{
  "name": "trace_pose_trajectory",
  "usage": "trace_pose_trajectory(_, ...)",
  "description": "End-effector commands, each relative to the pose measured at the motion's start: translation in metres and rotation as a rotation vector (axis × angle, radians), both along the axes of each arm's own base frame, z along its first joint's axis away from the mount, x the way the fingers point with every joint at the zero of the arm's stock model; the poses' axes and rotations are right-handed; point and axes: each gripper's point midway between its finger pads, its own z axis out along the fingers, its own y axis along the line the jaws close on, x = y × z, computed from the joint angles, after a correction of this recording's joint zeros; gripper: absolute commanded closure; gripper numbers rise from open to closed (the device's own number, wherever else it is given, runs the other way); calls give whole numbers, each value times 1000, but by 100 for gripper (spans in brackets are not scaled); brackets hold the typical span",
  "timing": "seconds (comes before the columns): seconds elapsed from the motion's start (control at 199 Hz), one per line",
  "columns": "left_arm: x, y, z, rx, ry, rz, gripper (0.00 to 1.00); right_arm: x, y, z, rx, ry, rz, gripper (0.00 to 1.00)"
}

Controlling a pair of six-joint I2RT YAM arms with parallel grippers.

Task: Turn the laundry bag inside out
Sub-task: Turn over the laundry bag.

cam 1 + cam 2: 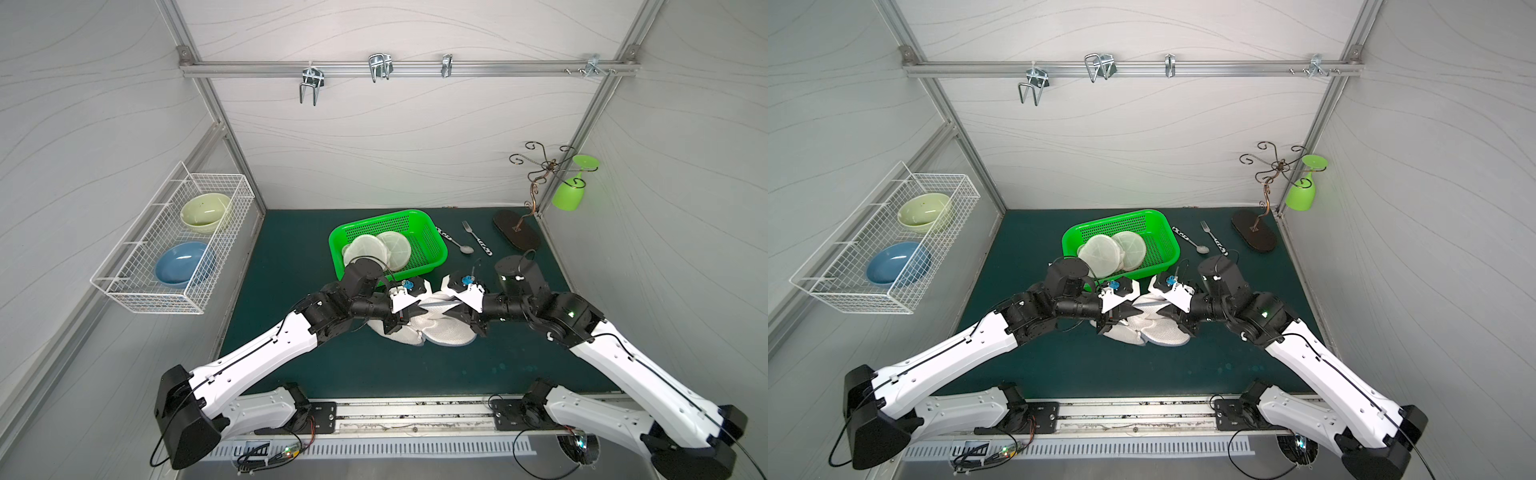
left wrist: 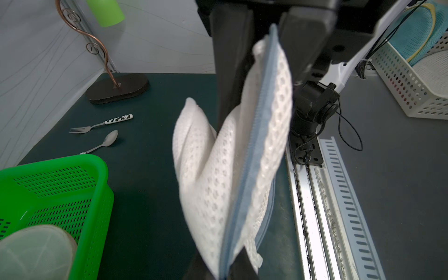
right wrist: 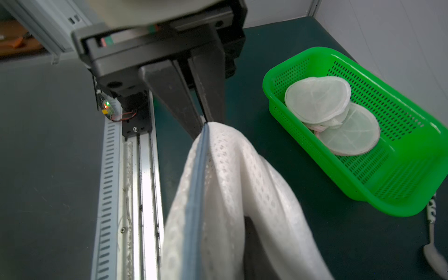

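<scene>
White mesh laundry bag [image 1: 432, 328] stretched between both grippers' fingers [image 3: 213, 80].

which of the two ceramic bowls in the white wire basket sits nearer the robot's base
The blue ceramic bowl does. It lies in the end of the white wire basket closer to the robot, while the pale yellow-green ceramic bowl sits beyond it, toward the back wall.

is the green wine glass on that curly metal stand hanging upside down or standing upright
Upside down. In both top views the green wine glass hangs from an arm of the metal stand, its round foot uppermost and its bowl pointing down.
</scene>
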Motion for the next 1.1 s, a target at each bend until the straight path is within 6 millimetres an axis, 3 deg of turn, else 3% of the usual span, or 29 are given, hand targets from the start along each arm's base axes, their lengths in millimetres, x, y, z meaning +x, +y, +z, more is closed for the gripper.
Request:
trace_pose_trajectory(0.0, 10, 3, 8, -23, 31, 57, 100, 6, -6, 12, 37, 23, -86, 54)
trace_pose_trajectory(0.116, 22, 9, 12, -62, 110, 111, 100, 6, -23, 10, 72, 68, -152, 45)
trace_pose_trajectory(0.307, 28, 13, 16, -91, 143, 128, 100, -2, -30, 5, 145, 64, -163, 48)
trace_pose_trajectory(0.584, 25, 12, 13, -76, 178, 107, 100, 20, -29, 10, 165, 0, -241, 73)
trace_pose_trajectory(0.655, 23, 11, 11, -73, 186, 101, 100, 23, -25, 11, 170, -2, -234, 85)
trace_pose_trajectory(0.685, 23, 11, 11, -70, 188, 98, 100, 25, -24, 12, 173, -2, -235, 95)
trace_pose_trajectory(0.7, 22, 11, 10, -69, 190, 93, 100, 26, -23, 12, 175, -2, -238, 100)
trace_pose_trajectory(0.902, 0, 13, -1, -1, 217, -26, 100, 47, -17, 27, 208, 14, -313, 100)
trace_pose_trajectory(1.098, -38, 13, -3, 42, 209, -229, 100, 79, -17, 6, 6, 103, -436, 100)
